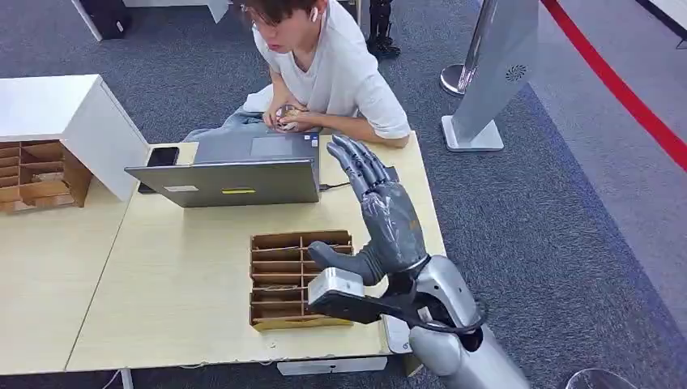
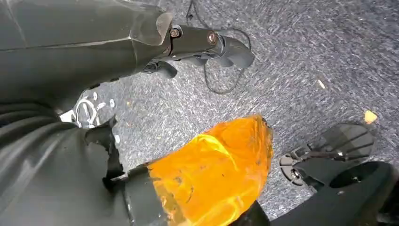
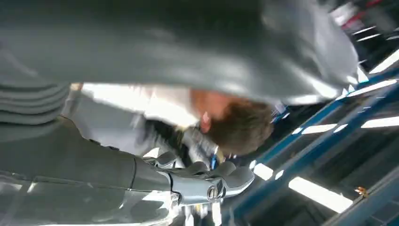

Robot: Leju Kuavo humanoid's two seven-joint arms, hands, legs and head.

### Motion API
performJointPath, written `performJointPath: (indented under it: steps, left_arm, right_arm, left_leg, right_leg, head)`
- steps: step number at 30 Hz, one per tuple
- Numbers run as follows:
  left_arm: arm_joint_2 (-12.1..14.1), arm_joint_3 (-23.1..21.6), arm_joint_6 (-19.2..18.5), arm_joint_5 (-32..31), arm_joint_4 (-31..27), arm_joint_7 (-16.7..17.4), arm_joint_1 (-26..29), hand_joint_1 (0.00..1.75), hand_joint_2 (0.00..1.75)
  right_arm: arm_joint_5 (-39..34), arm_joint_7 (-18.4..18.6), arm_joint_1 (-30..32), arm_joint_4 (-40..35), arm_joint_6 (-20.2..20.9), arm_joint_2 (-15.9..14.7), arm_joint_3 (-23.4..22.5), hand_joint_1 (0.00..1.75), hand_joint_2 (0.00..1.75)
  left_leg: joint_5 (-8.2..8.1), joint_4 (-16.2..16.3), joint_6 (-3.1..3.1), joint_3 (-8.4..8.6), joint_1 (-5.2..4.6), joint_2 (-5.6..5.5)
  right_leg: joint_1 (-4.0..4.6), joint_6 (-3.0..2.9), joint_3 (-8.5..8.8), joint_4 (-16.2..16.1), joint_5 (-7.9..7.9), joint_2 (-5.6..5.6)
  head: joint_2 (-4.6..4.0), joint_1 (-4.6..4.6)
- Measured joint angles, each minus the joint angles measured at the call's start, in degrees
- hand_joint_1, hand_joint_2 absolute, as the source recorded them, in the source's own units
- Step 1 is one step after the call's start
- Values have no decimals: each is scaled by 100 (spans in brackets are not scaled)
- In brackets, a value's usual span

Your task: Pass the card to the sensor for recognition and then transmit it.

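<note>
My right hand (image 1: 381, 207) is raised above the right end of the pale wooden table (image 1: 162, 284). Its fingers (image 1: 356, 158) are stretched out and apart and hold nothing. It stands just right of a brown slotted card rack (image 1: 279, 279) and points toward the person across the table. In the blurred right wrist view the grey thumb (image 3: 221, 181) reaches toward that person's head and white shirt. My left hand (image 2: 188, 42) hangs over grey carpet and holds nothing. A flat black device (image 1: 160, 158) lies beside the laptop.
A grey laptop (image 1: 235, 178) stands open at the table's far side, in front of a seated person (image 1: 324, 65) in a white shirt. A white cabinet (image 1: 73, 121) with a second wooden rack (image 1: 40, 174) is at the left. A grey sign stand (image 1: 486, 81) is on the carpet at the right.
</note>
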Motion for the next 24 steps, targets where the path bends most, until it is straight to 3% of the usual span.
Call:
performJointPath:
  steps: [8,24]
  left_arm:
    - [0,162,57,0,0,-54,43,0,0]
    - [0,382,227,59,0,-94,112,0,0]
  right_arm:
    - [-1640,-723,507,-465,380,0,-186,0,0]
    - [-2906,-1350,1184,-734,769,-9,-273,0,0]
  left_leg:
    - [1,0,0,0,0,0]
    - [1,0,0,0,0,0]
  right_leg:
    - [0,0,0,0,1,-1]
    - [0,-1,0,0,1,0]
  head:
    - [0,0]
    - [0,0]
